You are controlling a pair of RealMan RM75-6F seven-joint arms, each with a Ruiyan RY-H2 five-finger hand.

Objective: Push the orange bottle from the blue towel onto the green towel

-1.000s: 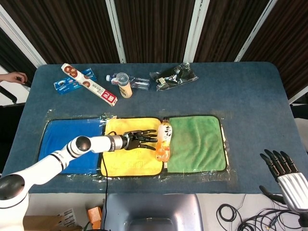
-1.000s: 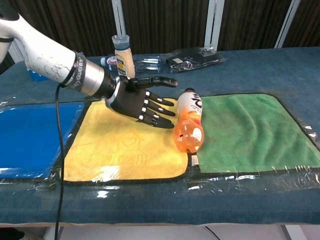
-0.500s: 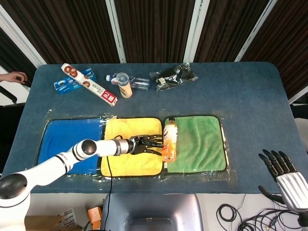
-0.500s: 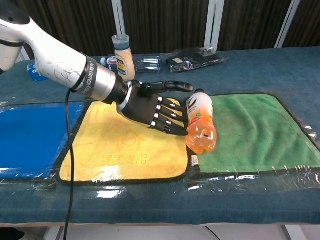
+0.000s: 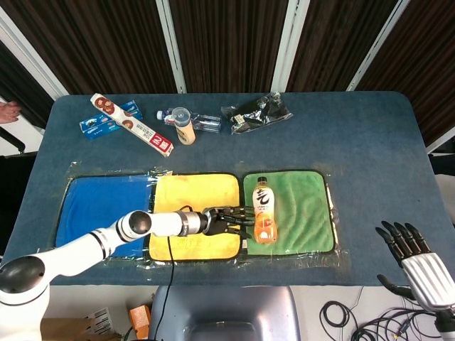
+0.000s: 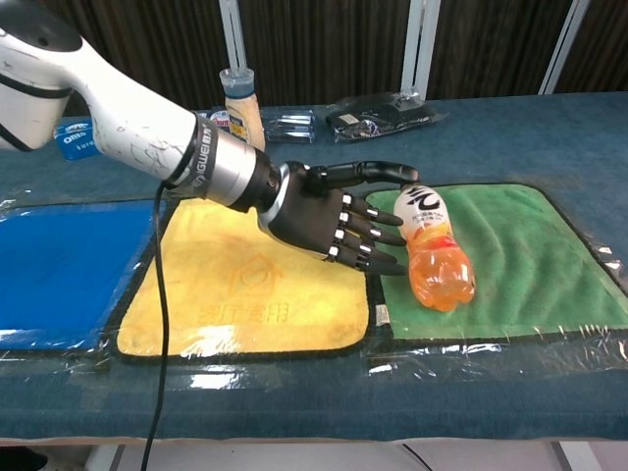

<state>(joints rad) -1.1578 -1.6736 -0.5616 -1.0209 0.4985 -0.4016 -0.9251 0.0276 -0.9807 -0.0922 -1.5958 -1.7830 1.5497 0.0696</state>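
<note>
— Dark slatted wall behind, blue-covered table in front, three towels side by side under clear film. Anything different from a second ago?

— Yes. Orange bottle rolled rightward off the seam beside the yellow towel; now lying wholly on the left part of the green towel, cap pointing far, base near. Well clear of the blue towel at far left.

— And the left hand?

— Followed it across. Fingers spread and straight, holding nothing, tips against the bottle's left side or just short of it; hard to say which. Right hand low at the near right corner, off the table, fingers apart, empty.

— Meaning for the task?

— Looks essentially done; at most a small nudge toward the towel's middle.

— Containers?

— Bottle capped, orange drink inside, fullest at the base. On the far side, a tan bottle upright, contents unclear, beside a clear bottle lying down, seemingly empty.
</note>
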